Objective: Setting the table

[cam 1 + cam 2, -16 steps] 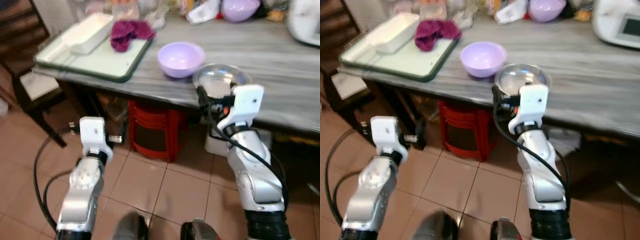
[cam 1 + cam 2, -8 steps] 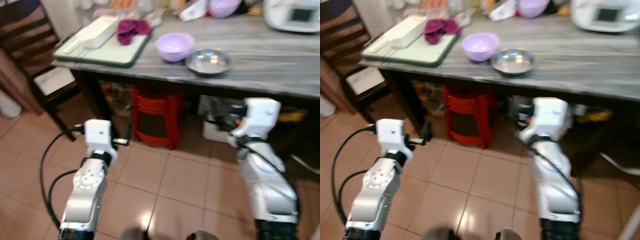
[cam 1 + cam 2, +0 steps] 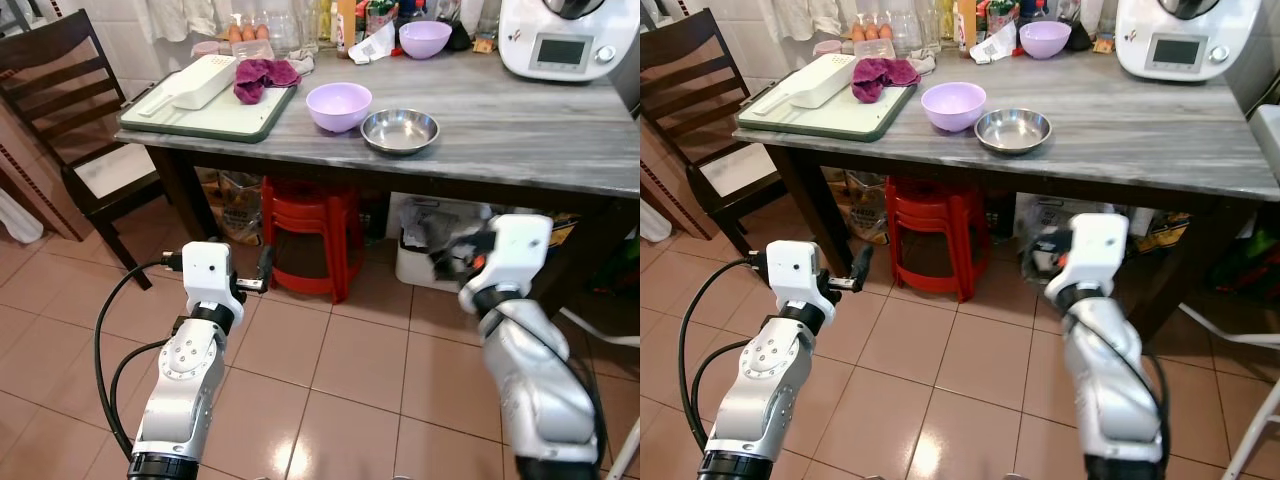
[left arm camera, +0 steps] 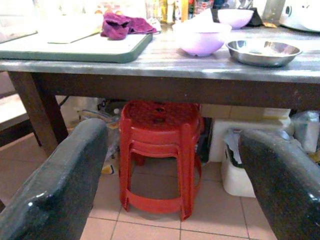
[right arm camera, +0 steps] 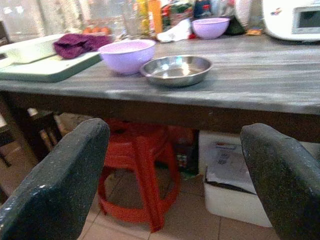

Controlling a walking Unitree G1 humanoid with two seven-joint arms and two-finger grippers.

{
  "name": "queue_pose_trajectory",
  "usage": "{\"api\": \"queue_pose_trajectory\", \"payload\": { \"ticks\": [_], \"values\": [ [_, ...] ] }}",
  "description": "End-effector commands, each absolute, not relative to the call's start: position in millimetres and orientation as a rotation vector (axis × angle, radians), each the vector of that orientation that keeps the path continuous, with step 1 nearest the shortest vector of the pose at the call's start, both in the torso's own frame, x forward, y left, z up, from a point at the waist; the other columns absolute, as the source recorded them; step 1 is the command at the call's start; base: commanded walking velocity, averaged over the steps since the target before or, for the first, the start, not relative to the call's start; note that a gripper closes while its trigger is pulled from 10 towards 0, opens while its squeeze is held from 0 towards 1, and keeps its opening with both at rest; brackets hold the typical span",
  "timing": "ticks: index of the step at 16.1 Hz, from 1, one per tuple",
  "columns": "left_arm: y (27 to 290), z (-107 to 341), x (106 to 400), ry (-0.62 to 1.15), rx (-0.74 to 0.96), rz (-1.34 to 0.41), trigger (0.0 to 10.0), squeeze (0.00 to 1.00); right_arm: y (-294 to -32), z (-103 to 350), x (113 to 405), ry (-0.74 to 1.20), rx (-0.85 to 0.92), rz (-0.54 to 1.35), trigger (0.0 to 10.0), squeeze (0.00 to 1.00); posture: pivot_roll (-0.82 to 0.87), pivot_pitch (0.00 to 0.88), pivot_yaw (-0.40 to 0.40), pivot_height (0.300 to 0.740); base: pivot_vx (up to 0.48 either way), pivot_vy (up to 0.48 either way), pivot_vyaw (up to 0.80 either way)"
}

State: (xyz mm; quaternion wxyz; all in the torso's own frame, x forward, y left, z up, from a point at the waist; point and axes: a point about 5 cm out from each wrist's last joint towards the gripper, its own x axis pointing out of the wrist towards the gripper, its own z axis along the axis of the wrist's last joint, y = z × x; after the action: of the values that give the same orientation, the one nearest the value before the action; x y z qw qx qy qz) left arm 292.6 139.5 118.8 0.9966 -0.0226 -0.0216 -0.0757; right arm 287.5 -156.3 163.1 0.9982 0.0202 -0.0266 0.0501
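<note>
Closest to me, both tools are held in front of the counter, a little higher than its top, over the tiled floor [image 3: 330,380]. My left tool [image 4: 175,195] has its fingers [image 4: 55,185] spread wide, holding nothing, and through the gap I see a red stool [image 4: 160,150] under the counter. My right tool [image 5: 175,190] is spread the same way and empty, aimed at the counter's front edge, with a white box [image 5: 235,185] on the floor beyond it.

Up on the grey streaked counter [image 3: 520,130], near the front edge, sits a steel bowl [image 3: 399,130]: shallow, shiny, upright, nothing in it that I can see. Just to its left, close but not clearly touching, stands a lilac bowl [image 3: 339,105], deeper, matte, also upright. Further left lies a green-rimmed tray [image 3: 215,115] carrying a long white dish [image 3: 195,82] and a crumpled purple cloth [image 3: 262,75].

At the back of the counter a second lilac bowl [image 3: 424,38] stands among bottles and jars [image 3: 300,20], with a white kitchen machine [image 3: 560,38] at the far right. A dark wooden chair [image 3: 70,110] stands beside the counter's left end.
</note>
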Motion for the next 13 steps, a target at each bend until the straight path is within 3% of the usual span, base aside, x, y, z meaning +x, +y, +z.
{"api": "queue_pose_trajectory", "payload": {
  "ticks": [1, 4, 10, 13],
  "values": [
    [144, 115, 289, -0.034, -0.045, -0.149, 10.0, 0.0, -150, 164, 285, -0.061, 0.032, 0.116, 10.0, 0.0, -0.16, 0.079, 0.076, 0.74, 0.0, 0.0, 0.0],
    [141, 114, 288, -0.032, -0.061, -0.165, 10.0, 0.0, -144, 163, 287, -0.062, 0.051, 0.102, 10.0, 0.0, -0.15, 0.094, 0.07, 0.74, 0.0, 0.0, 0.0],
    [144, 116, 289, -0.041, -0.067, -0.136, 10.0, 0.0, -148, 174, 298, -0.126, 0.085, -0.025, 10.0, 0.0, -0.15, 0.109, 0.057, 0.74, 0.0, 0.0, -0.74],
    [139, 121, 294, -0.06, -0.072, -0.147, 10.0, 0.0, -147, 174, 298, -0.154, 0.045, -0.014, 10.0, 0.0, -0.15, 0.114, 0.058, 0.74, 0.0, 0.0, -0.17]
  ]
}}
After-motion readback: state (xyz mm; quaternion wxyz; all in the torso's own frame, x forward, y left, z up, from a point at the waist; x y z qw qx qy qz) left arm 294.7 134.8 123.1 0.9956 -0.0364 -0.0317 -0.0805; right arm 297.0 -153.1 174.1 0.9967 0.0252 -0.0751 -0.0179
